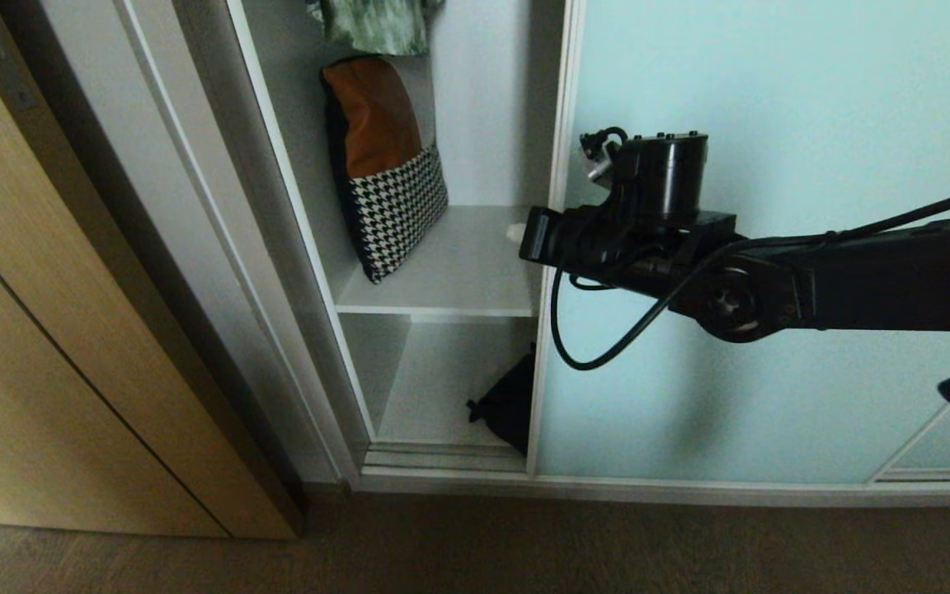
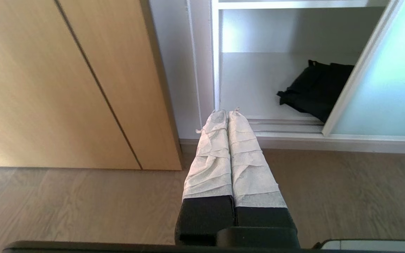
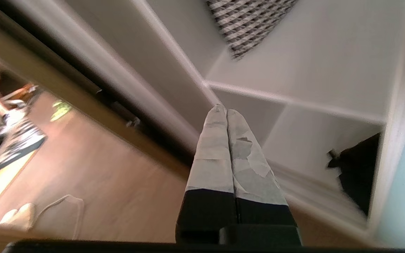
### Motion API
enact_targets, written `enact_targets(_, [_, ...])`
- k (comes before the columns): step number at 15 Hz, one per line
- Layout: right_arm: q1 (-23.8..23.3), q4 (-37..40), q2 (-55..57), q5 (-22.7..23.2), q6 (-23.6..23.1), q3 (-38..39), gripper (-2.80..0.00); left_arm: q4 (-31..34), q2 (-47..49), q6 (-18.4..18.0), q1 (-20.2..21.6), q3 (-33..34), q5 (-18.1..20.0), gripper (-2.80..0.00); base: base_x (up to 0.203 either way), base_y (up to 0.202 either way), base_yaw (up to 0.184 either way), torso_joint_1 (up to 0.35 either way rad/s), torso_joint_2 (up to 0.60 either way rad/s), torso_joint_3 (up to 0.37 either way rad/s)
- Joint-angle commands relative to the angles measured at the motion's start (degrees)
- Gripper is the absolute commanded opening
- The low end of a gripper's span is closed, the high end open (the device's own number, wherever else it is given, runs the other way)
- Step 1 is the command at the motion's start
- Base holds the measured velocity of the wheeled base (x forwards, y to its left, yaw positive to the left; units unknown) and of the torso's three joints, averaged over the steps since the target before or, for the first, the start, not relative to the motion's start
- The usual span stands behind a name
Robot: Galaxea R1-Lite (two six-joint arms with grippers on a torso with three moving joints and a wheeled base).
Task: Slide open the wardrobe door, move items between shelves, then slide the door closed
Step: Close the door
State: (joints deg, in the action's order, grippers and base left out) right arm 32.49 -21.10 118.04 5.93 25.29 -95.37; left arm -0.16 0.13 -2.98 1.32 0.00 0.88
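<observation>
The sliding wardrobe door (image 1: 772,124), a pale aqua frosted panel, covers the wardrobe's right part and leaves the left bay open. My right arm reaches in from the right across the door. Its gripper (image 1: 514,233) is shut and empty, at the door's left edge, level with the middle shelf (image 1: 458,272). The right gripper (image 3: 225,109) points into the open bay. A black fabric item (image 1: 512,404) lies on the bottom shelf (image 1: 434,388), half hidden behind the door edge; the item (image 2: 316,89) also shows in the left wrist view. My left gripper (image 2: 227,111) hangs low, shut and empty.
A brown-and-houndstooth cushion (image 1: 384,165) leans on the middle shelf against the wardrobe's left wall, with a green patterned garment (image 1: 376,25) above it. A light wood-grain door (image 1: 71,330) stands left of the wardrobe. Wooden floor (image 1: 524,544) runs in front.
</observation>
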Motion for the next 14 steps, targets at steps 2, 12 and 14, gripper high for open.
enact_targets(2, [1.1, 0.2, -10.4, -1.8, 5.0, 7.4, -2.8, 0.0, 0.1, 0.0, 0.0, 0.0, 0.0, -2.8, 0.0, 0.0, 0.0, 0.0, 0.0, 0.0])
enact_targets(12, [-6.6, 11.7, -4.8, -3.3, 24.9, -1.7, -2.8, 0.0, 0.1, 0.0, 0.1, 0.0, 0.0, -2.8, 0.0, 0.0, 0.0, 0.0, 0.0, 0.0])
enact_targets(14, [-7.2, 13.9, -3.3, -3.1, 25.5, -4.2, -2.8, 0.0, 0.1, 0.0, 0.1, 0.0, 0.0, -2.8, 0.0, 0.0, 0.0, 0.0, 0.0, 0.0])
